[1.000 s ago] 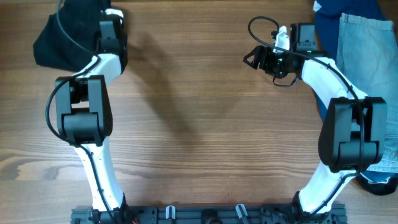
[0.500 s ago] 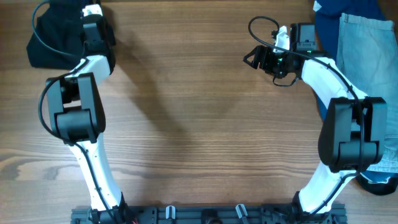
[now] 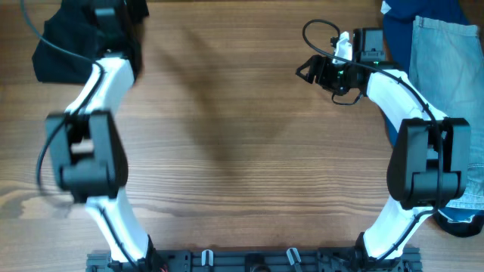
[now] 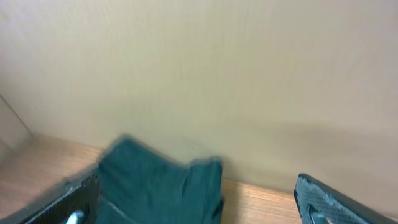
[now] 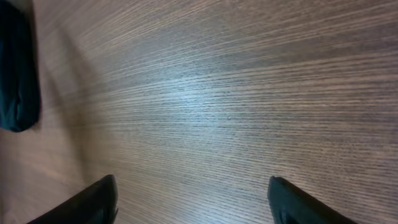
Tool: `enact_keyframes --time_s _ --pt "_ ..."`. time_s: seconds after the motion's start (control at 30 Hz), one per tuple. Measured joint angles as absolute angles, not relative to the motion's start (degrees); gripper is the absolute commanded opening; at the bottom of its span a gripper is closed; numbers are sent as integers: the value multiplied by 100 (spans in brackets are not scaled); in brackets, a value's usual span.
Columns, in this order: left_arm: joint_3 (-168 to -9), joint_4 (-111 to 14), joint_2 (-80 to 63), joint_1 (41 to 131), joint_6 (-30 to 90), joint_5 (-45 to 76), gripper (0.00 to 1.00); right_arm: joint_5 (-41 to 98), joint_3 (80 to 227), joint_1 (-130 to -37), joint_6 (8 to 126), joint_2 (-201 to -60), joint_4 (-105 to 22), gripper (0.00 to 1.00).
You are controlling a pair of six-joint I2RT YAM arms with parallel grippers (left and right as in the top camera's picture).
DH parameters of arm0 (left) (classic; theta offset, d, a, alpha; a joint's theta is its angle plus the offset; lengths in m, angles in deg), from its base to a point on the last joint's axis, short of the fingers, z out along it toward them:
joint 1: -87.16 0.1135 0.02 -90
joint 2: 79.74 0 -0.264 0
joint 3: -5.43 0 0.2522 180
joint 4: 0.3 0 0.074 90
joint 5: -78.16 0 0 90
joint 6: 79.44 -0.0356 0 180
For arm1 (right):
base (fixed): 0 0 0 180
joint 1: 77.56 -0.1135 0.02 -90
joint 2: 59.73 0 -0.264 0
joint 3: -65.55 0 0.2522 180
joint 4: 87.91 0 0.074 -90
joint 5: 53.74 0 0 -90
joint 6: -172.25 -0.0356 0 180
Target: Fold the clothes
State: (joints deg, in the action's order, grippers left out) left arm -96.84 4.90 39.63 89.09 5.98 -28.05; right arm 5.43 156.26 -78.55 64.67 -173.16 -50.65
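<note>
- the clothes (image 3: 59, 51), one black garment, lie bunched at the far left corner of the table (image 3: 242, 151); no clear long axis shows.
- the left gripper (image 4: 196, 199) hangs high above them, jaws wide, holding nothing.
- the right gripper (image 5: 194, 202) is wide too, over bare wood and well apart from them; the left arm is nearer.
- count: one garment, one pair of jeans (image 3: 446, 53), one dark blue cloth (image 3: 401, 30).

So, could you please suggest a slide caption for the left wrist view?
Left gripper open, with the black clothes lying on the table far below, before a beige wall.
</note>
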Motion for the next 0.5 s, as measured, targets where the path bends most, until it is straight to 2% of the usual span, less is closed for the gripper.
enact_keyframes --time_s 0.23,0.5 --pt "-9850 -1816 1764 8442 622 -2805 100 580 15626 -8061 7608 -16741 -5051 100" --pt "-9828 -3029 1530 8164 620 -2800 100 1286 15630 -8231 8095 -13825 -4378 100"
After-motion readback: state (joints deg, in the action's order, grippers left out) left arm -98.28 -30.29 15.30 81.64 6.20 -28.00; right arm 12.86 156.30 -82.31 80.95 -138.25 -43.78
